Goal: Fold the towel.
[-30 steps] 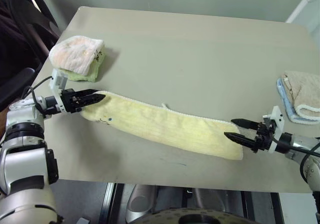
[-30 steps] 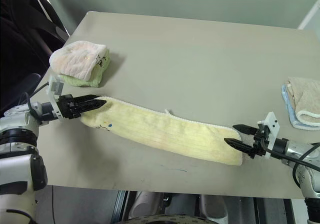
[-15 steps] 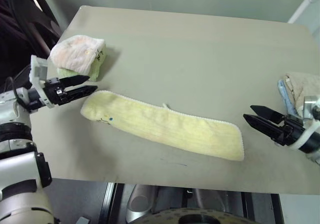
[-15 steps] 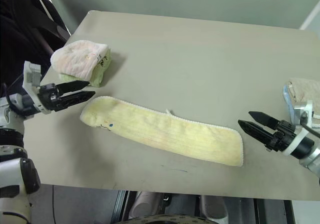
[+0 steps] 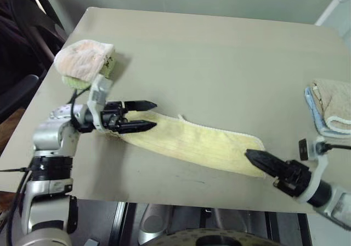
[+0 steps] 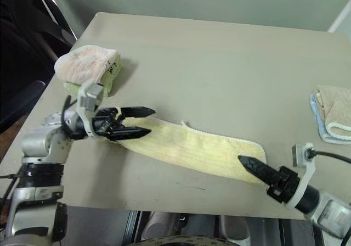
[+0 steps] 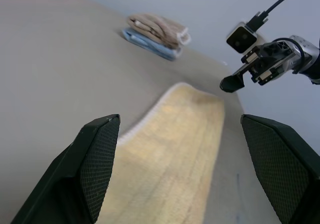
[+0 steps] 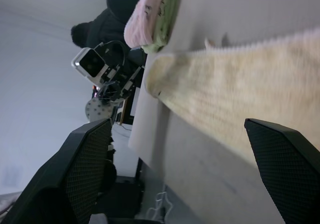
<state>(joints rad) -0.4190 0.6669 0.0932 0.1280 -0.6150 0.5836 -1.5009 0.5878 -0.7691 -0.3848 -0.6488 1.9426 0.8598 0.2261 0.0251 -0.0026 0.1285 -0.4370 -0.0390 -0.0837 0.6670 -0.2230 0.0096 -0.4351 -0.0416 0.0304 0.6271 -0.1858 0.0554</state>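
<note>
Both grippers have swung back in over the towel's ends since half a second ago, jaws spread and empty.
Pale yellow terry towel (image 5: 192, 144) lies flat and folded lengthwise, running from nine toward four o'clock on the grey table (image 5: 219, 59); left gripper (image 5: 143, 116), right gripper (image 5: 258, 159) hover; further folding is ahead.

Each arm is built of silver-grey rounded metal sections joined by black rings. The left gripper (image 5: 141, 116) has two slim black pointed fingers on a black base, with a small white box on top and a thin black cable looping back. The right gripper (image 6: 248, 165) has the same black tapered fingers, a white collar, a small white box and a black cable
</note>
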